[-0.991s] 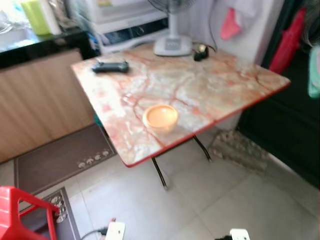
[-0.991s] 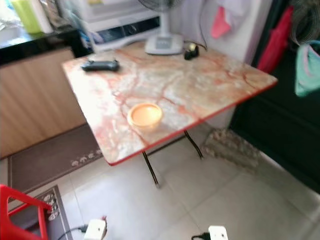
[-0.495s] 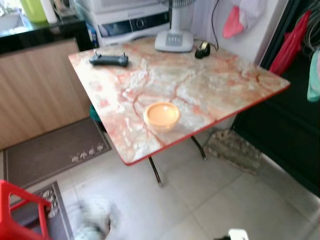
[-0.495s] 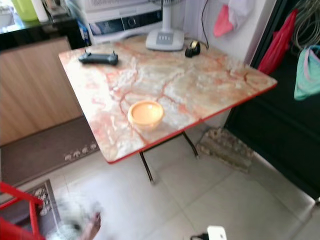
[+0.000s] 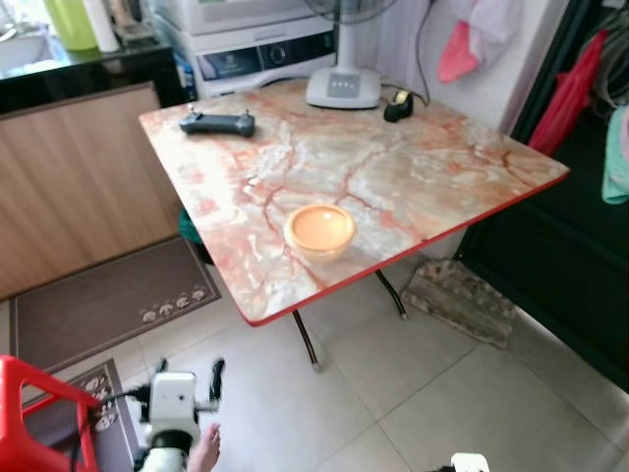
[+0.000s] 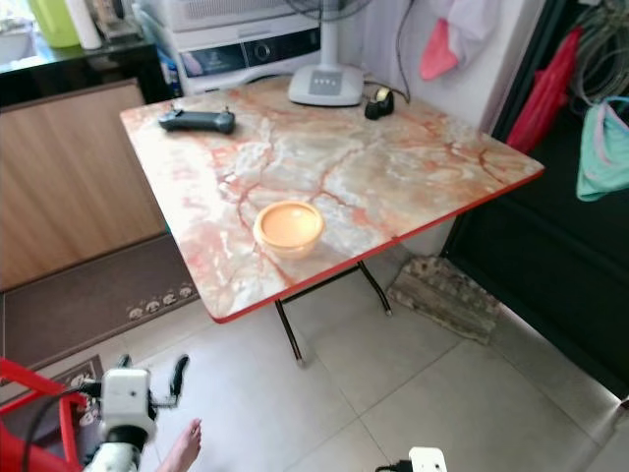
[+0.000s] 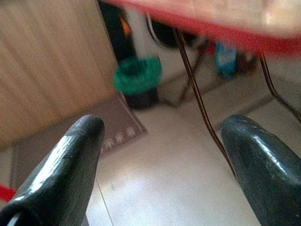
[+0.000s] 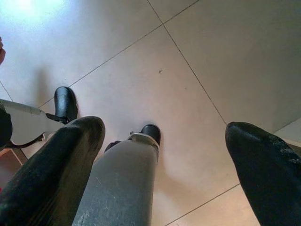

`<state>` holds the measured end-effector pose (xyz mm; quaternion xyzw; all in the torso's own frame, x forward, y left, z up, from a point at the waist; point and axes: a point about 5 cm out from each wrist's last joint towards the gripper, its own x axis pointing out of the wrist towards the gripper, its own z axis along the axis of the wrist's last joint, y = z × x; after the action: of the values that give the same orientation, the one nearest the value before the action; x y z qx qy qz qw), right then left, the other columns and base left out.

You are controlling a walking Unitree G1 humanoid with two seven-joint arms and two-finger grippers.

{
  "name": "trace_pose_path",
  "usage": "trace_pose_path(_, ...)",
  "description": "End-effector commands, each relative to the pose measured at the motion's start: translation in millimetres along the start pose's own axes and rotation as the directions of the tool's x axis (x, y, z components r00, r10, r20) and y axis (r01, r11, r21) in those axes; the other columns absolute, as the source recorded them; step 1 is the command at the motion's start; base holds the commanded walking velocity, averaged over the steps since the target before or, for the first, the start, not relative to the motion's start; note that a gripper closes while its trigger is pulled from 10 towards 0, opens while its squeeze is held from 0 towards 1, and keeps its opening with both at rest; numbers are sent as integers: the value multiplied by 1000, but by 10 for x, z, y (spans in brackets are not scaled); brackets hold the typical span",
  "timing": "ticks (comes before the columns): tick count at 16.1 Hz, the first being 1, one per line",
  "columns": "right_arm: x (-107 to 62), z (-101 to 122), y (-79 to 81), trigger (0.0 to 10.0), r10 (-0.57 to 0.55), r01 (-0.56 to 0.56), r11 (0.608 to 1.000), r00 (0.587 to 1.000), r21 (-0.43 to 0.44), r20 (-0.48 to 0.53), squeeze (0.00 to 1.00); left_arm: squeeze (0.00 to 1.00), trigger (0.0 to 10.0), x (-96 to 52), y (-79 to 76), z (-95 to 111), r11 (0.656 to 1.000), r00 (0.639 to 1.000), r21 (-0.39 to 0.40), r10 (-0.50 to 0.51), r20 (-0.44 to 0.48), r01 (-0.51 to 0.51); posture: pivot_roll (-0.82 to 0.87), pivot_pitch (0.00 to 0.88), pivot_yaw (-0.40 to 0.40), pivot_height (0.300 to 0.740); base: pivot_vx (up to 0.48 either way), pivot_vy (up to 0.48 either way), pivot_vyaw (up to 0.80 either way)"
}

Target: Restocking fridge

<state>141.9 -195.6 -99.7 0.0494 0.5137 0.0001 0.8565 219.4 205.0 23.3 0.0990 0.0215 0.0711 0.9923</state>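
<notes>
You're facing a folding table [image 5: 413,167] with a marble-look top and red rim, set corner-on to you. On it: an orange bowl [image 5: 319,229] close to the near edge, a black controller [image 5: 217,123] at the far left corner, a white fan base [image 5: 343,88] and a small black tape dispenser [image 5: 398,104] at the back. Behind the table is a white appliance [image 5: 260,49]; to the left a wood-panel counter [image 5: 79,187] with a black top. No fridge can be made out.

The near table corner juts over pale floor tiles [image 5: 432,383], with thin black legs under it. A brown mat [image 5: 108,305] lies left, a red stool [image 5: 34,413] at bottom left, and a bare foot [image 5: 204,450] beside your left arm. A folded rug [image 5: 460,298] sits by the dark doorway on the right.

Left gripper [image 7: 164,155] is low, fingers apart, looking under the table at a green bin [image 7: 137,81]. Right gripper [image 8: 162,160] points at the floor, fingers apart, empty.
</notes>
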Motion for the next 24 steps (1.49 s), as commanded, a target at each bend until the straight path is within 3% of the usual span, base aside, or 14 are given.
trace_pose_path(1, -4, 0, -21, 10000, -14, 14, 1000, 1000, 4, 4, 0, 0, 10000, 69, 71, 204, 999, 997, 10, 32, 73, -33, 51, 31, -22, 740, 0, 0, 0)
trace_pose_path(3, -5, 17, -44, 10000, -50, 50, 998, 999, 27, 21, 0, 0, 10000, 258, 156, 592, 997, 975, -15, 72, 208, -71, 54, 39, -29, 740, 0, 0, 0)
trace_pose_path(5, -5, 25, -47, 10000, -54, 53, 998, 998, 38, 25, 0, 0, 10000, 480, 65, 1024, 999, 947, -43, -13, 321, 29, 49, 43, -29, 740, 0, 0, 0)
trace_pose_path(7, -4, 34, -44, 10000, -56, 54, 997, 998, 50, 34, 0, 0, 10000, 578, -69, 1232, 992, 937, -67, -75, 341, 103, 43, 45, -25, 740, 0, 0, 0)
trace_pose_path(10, -2, 37, -38, 10000, -58, 56, 997, 998, 59, 37, 0, 0, 10000, 592, -254, 1234, 971, 948, -164, -118, 295, 172, 34, 52, -23, 740, 0, 0, 0)
trace_pose_path(12, -2, 36, -39, 10000, -62, 59, 996, 997, 63, 37, 0, 0, 10000, 576, -303, 1235, 964, 950, -178, -144, 278, 198, 36, 52, -24, 740, 0, 0, 0)
trace_pose_path(24, -3, 38, -40, 10000, -54, 51, 997, 998, 57, 37, 0, 0, 10000, 591, -306, 1243, 949, 956, -218, -177, 233, 228, 39, 55, -26, 740, 285, 0, 0)
